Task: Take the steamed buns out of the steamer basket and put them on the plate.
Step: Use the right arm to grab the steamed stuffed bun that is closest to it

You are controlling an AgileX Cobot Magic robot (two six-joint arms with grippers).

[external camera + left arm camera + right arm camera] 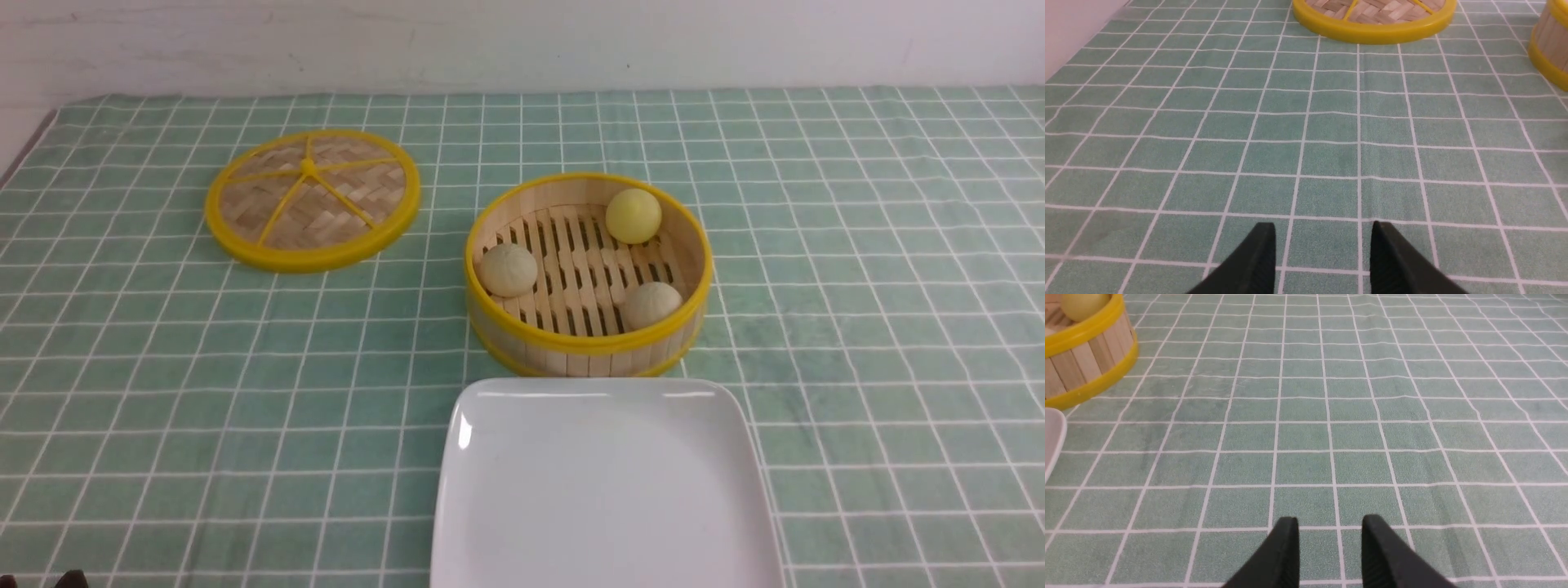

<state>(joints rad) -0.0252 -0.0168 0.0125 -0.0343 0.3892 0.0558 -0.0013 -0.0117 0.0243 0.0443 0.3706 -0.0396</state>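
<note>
All three steamed buns (508,269) sit in the steamer basket (588,353), just behind the plate (604,490). My left gripper (1322,228) and right gripper (1327,520) hover over the checked cloth (1306,155), jaws spread, holding nothing. I would take the near beige bun (651,304) first, descending from above and closing gently, so it is not squashed.
</note>
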